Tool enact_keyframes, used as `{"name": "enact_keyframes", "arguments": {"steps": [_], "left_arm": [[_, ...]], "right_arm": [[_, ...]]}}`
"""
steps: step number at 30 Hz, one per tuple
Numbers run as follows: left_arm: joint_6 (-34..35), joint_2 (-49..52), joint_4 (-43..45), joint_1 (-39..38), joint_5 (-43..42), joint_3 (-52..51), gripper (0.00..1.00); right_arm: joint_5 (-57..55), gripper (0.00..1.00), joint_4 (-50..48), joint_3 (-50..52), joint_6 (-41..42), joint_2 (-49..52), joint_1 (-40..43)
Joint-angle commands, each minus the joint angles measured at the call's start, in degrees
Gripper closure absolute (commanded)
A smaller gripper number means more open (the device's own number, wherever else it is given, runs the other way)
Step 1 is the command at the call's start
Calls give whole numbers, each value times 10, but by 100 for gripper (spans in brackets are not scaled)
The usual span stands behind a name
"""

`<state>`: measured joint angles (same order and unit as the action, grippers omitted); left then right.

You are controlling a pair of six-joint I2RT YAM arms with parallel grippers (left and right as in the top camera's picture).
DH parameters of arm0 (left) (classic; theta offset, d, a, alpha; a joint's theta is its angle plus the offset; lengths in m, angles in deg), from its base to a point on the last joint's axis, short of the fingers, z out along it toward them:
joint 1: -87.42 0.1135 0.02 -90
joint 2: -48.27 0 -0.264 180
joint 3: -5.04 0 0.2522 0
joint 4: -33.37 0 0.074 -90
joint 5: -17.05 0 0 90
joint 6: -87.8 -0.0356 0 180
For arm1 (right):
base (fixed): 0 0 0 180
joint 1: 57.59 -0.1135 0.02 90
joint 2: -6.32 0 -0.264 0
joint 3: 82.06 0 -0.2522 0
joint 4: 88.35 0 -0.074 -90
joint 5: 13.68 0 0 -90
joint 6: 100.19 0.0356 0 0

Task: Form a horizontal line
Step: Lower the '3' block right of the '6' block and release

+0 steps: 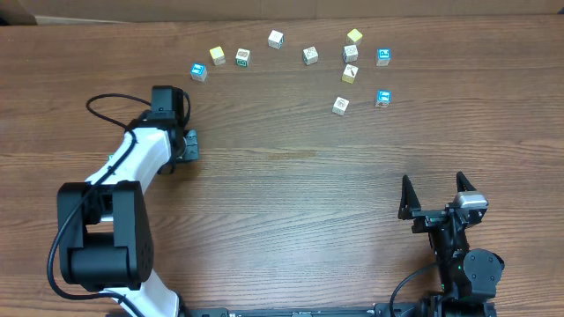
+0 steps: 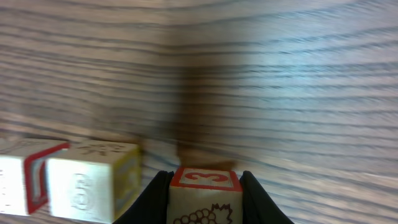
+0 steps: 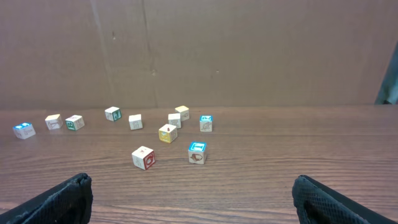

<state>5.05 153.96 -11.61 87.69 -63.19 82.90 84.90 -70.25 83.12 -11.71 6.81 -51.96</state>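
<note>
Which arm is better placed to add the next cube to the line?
Left. The left gripper clamps the red-edged cube, close beside two other cubes. The right gripper is open, far from every cube.

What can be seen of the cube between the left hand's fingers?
The cube looks like pale wood. Its top face carries a red 3 inside a red border; its near face shows an outlined drawing like a grape bunch, cut off by the frame edge. It sits upright, clamped on both sides by the left hand's dark fingers. Two other cubes lie apart from it, toward the picture's left.
</note>
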Motion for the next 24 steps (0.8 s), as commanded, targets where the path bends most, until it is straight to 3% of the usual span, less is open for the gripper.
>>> {"name": "enact_keyframes", "arguments": {"steps": [1, 24], "left_arm": [[-19, 7, 2, 20, -16, -3, 95], [-35, 7, 9, 25, -38, -3, 94]], "right_arm": [[0, 0, -2, 6, -3, -3, 1], [0, 0, -2, 6, -3, -3, 1]]}}
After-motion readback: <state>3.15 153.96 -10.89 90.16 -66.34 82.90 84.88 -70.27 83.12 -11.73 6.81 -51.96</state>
